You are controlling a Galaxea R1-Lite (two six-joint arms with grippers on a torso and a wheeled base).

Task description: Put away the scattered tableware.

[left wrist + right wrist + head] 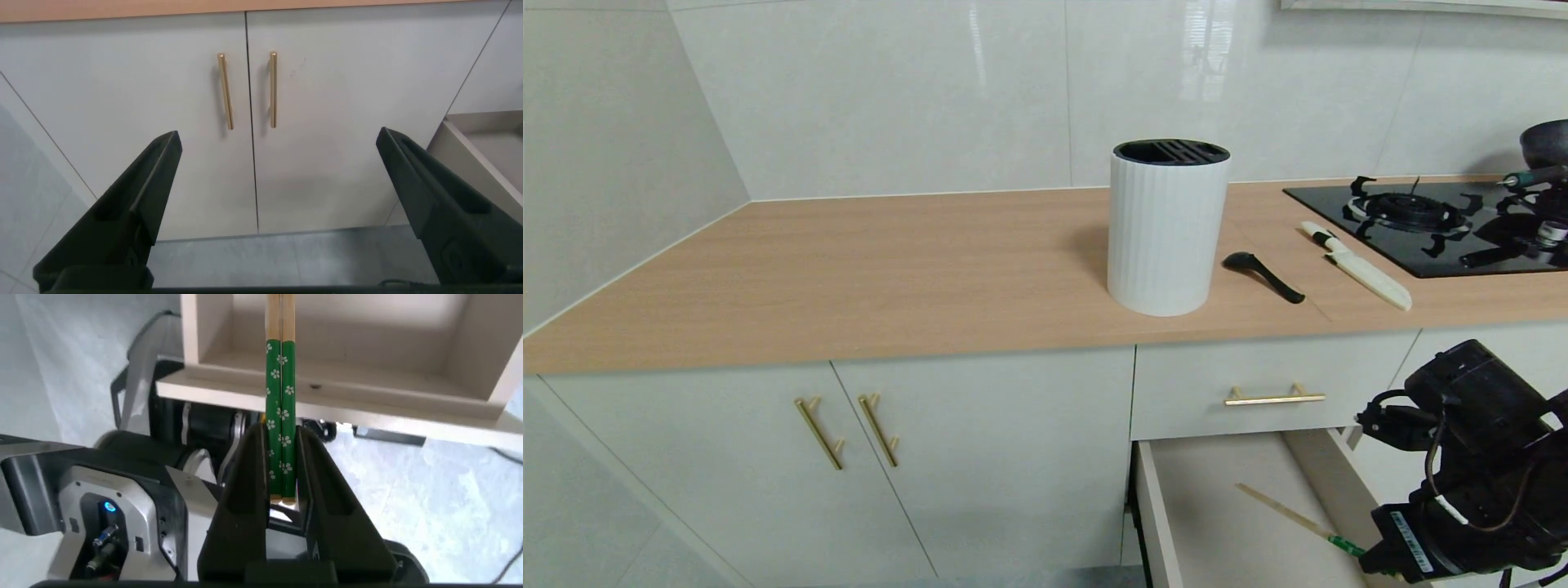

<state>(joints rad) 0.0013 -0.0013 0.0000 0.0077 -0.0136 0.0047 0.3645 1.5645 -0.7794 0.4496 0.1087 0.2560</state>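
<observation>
Over the open white drawer [1153,510], my right gripper [278,449] is clamped on 2 wooden chopsticks [278,367] with green flowered ends; my left gripper [278,139] gapes apart facing white cabinet doors [147,163].

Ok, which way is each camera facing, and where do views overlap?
Head view: on the head, looking forward and down at the counter, holder, spoon, knife and open drawer; the right arm shows at lower right.
Left wrist view: on the left wrist, facing the cupboard doors; the open left tool frames them.
Right wrist view: on the right wrist, looking along the right tool, shut on the chopsticks, into the drawer.
Shared: head and right wrist views show chopsticks and drawer; head and left wrist show the door handles.
</observation>
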